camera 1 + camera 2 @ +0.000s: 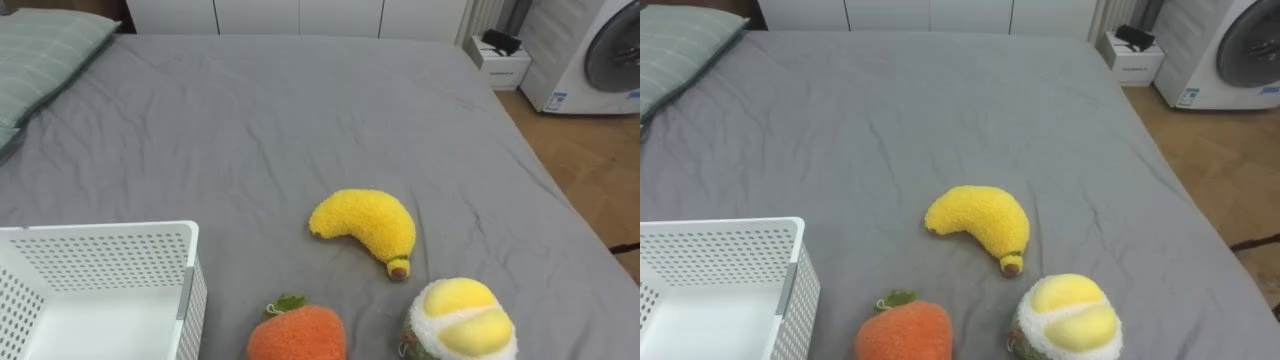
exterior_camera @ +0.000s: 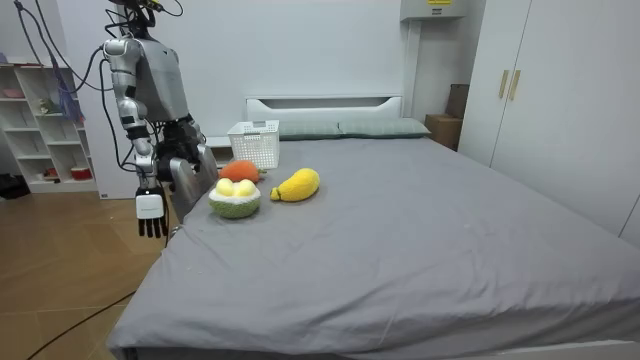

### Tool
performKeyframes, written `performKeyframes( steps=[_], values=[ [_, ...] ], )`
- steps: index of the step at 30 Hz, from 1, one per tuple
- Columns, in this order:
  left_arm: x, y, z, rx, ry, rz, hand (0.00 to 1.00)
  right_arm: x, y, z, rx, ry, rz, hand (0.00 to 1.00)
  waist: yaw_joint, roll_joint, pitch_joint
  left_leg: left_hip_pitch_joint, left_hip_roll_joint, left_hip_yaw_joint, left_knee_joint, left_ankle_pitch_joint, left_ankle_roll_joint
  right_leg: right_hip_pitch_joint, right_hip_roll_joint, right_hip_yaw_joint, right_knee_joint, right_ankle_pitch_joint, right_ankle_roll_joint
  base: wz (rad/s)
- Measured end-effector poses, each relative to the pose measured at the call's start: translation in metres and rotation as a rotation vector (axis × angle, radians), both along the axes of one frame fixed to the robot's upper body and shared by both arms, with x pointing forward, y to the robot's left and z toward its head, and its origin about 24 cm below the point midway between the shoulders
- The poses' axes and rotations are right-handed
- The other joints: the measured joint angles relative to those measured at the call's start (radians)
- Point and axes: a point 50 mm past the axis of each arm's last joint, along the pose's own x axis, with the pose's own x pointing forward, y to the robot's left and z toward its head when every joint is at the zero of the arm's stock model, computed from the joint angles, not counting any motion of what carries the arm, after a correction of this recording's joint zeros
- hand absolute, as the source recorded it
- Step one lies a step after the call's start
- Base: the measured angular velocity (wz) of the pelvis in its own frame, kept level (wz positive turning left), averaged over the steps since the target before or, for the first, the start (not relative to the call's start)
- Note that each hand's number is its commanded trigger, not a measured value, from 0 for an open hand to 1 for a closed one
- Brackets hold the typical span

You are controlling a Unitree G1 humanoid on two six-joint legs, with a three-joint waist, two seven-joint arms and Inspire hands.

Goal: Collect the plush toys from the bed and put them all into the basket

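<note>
Three plush toys lie close together on the grey bed (image 1: 250,130). A yellow banana (image 1: 365,225) lies in the middle. An orange fruit with a green leaf (image 1: 298,335) and a round white and yellow fruit in a green shell (image 1: 462,320) lie at the near edge. A white perforated basket (image 1: 110,260) stands on the bed to my left, with nothing in the part I can see. In the room view I stand at the bedside next to the toys (image 2: 235,197). My right hand (image 2: 151,213) hangs open by my side, holding nothing.
Green striped pillows (image 1: 45,50) lie at the far left by the headboard. Past the bed's right edge are wooden floor, a small white box (image 1: 500,60) and a washing machine (image 1: 600,50). In the room view, shelves (image 2: 40,130) stand behind me and a wardrobe (image 2: 540,100) is across the bed.
</note>
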Motion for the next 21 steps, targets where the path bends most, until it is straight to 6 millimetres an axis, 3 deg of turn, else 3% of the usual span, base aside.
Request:
performKeyframes(
  steps=[16,21],
  values=[
    [0.001,-0.001,0.0,-0.011,0.011,0.01,0.0,0.0,0.001,0.0,0.003,0.01,-0.056,0.0,0.003,0.0,0.0006,0.001,0.0,0.001,0.0,0.0,0.0,-0.002,0.0,-0.002,0.0,0.0,0.0,0.0],
    [-0.001,0.004,0.001,0.001,0.003,0.06,0.0,-0.013,0.001,0.001,-0.006,0.019,-0.246,0.0,-0.002,-0.003,0.0012,0.006,0.001,0.001,0.0,0.001,-0.001,-0.001,0.0,0.006,0.0,0.0,0.0,0.0]
  ],
)
